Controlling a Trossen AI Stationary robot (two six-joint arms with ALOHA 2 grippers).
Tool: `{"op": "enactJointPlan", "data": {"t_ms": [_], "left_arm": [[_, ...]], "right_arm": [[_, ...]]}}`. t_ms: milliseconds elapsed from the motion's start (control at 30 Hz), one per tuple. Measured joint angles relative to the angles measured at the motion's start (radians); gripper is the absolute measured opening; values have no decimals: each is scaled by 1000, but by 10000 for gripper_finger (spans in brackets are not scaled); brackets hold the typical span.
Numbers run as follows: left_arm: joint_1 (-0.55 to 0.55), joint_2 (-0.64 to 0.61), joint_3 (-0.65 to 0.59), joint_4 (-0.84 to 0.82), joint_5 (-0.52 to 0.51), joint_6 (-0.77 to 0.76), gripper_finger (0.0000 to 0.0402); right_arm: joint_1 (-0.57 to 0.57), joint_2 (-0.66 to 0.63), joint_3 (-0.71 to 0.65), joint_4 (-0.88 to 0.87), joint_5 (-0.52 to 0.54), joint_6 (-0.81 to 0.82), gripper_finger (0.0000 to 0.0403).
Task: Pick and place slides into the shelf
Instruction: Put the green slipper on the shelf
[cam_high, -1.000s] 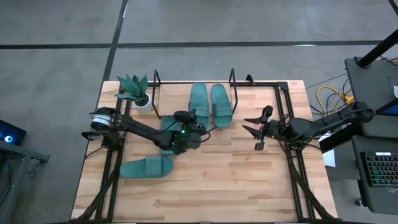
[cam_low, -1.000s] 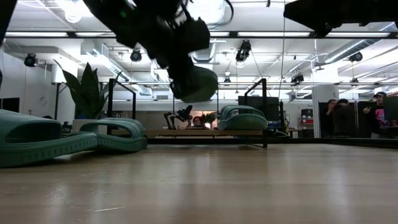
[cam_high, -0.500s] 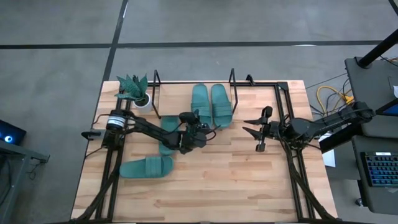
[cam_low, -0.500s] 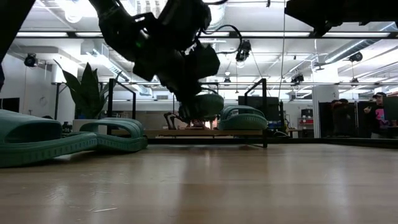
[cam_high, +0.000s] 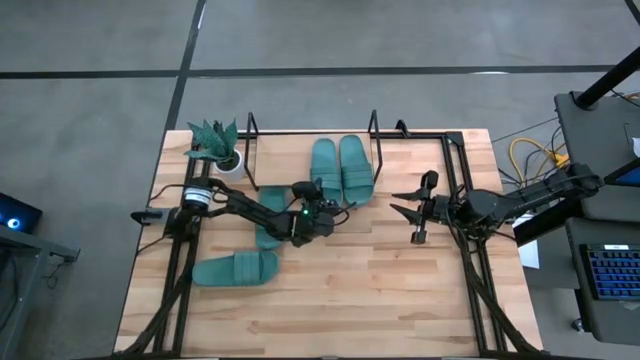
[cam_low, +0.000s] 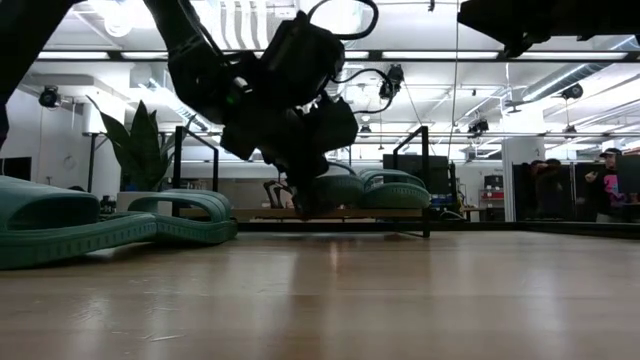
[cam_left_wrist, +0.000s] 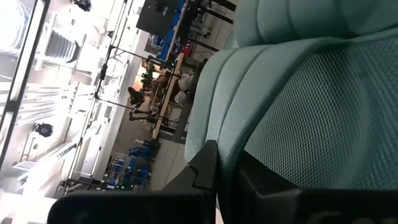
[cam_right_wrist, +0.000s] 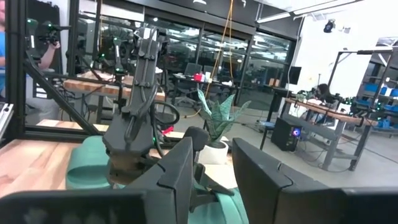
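Four teal slides show. One slide (cam_high: 356, 165) lies on the shelf (cam_high: 285, 160), a light board in a black wire frame at the far edge. My left gripper (cam_high: 320, 203) is shut on a second slide (cam_high: 321, 160) just left of it; in the low view this slide (cam_low: 335, 190) sits level with its neighbour (cam_low: 395, 190). A third slide (cam_high: 266, 218) lies on the table under my left arm. The fourth slide (cam_high: 235, 268) lies nearer the near edge. My right gripper (cam_high: 412, 205) hovers open right of centre, touching nothing. My left gripper holds the slide by its near end (cam_high: 322, 192), pinched between the two fingers. It comes at it slanting from the near-left side. In the left wrist view one finger (cam_left_wrist: 205, 168) lies against the slide's textured surface (cam_left_wrist: 298, 137). The slide sits at shelf-board height; whether it rests there, I cannot tell.
A small potted plant (cam_high: 218, 145) stands at the far left corner beside the shelf's wire frame. Bare tabletop (cam_high: 380, 280) stretches across the near middle and right. People (cam_low: 600, 180) stand in the room beyond the far edge.
My left gripper has moved down, still shut on the slide. The slide has come from well above the table down to shelf height, beside the slide on the board.
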Motion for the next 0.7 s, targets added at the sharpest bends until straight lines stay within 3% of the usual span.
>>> {"op": "enactJointPlan", "data": {"t_ms": [700], "left_arm": [[18,0,11,0,89,-1,1]], "right_arm": [[0,0,-1,0,0,-3,99]]}}
